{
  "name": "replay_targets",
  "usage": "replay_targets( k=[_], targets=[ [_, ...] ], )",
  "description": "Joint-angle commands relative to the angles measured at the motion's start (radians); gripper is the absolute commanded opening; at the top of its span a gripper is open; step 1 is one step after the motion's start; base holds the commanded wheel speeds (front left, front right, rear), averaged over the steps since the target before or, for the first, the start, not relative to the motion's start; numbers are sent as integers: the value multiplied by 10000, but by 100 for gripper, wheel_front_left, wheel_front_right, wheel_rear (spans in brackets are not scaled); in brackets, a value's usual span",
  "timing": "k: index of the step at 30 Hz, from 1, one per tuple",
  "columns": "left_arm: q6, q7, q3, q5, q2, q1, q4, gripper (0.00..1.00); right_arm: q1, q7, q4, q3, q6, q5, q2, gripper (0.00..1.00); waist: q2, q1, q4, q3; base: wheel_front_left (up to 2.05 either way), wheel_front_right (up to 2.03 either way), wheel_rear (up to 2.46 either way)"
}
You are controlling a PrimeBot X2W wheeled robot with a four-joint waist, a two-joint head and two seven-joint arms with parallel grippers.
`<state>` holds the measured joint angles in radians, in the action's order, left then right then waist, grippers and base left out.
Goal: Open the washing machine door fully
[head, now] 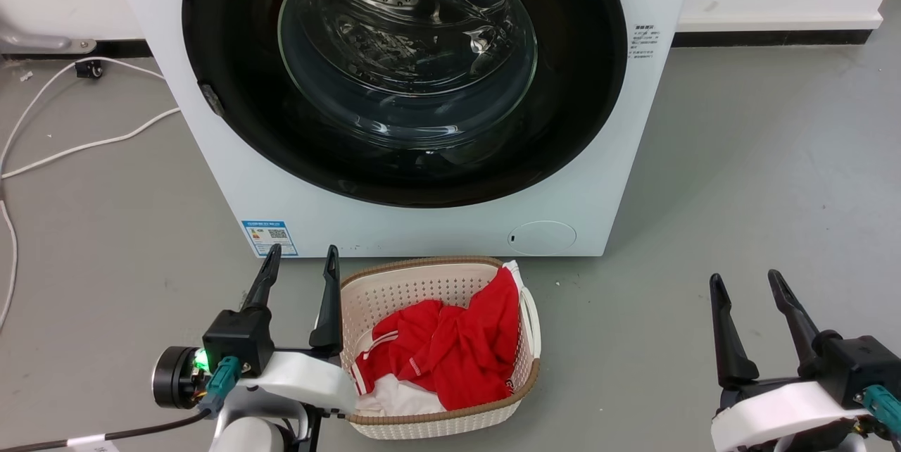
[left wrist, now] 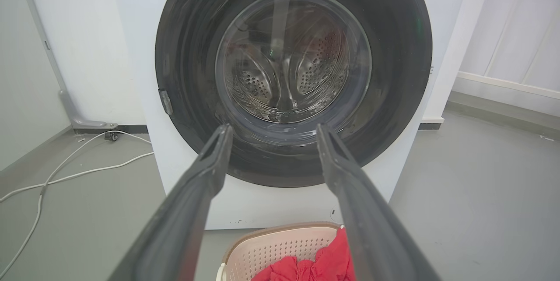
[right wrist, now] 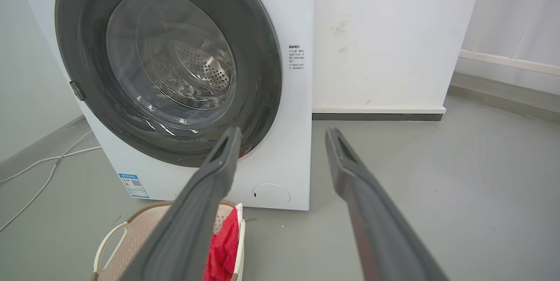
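Both grippers hang empty, fingers spread: the left gripper (head: 303, 249) is low, just beside the basket (head: 394, 290), and the right gripper (head: 744, 274) is well apart on the other side. I count one washing machine door (head: 405, 72), shut flush on the one washing machine (head: 422, 227) straight ahead. Its grey catch (head: 211, 100) sits on the left rim, so I judge the left arm suits. The single basket holds red laundry (head: 450, 346), probably waiting for loading.

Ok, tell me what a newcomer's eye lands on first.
The glossy black door, shut, fills the front of the washing machine at the top of the head view. Below it a basket holds red cloth, with the open left gripper beside it and the open right gripper at lower right.
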<state>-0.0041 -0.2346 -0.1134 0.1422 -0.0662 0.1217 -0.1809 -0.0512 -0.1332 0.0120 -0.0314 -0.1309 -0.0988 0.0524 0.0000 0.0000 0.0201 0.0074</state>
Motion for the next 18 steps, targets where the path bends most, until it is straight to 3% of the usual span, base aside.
replay_targets(
  k=[1,18],
  targets=[
    [56,-109,18,-226,-30,-86,59,100,-125,-84,89,-35,3,234,-32,100,0,0,7,4,0,0,0],
    [38,-310,101,-795,75,-181,-69,100,-159,-168,69,-92,5,890,-38,100,0,0,74,11,0,0,0]
  ],
)
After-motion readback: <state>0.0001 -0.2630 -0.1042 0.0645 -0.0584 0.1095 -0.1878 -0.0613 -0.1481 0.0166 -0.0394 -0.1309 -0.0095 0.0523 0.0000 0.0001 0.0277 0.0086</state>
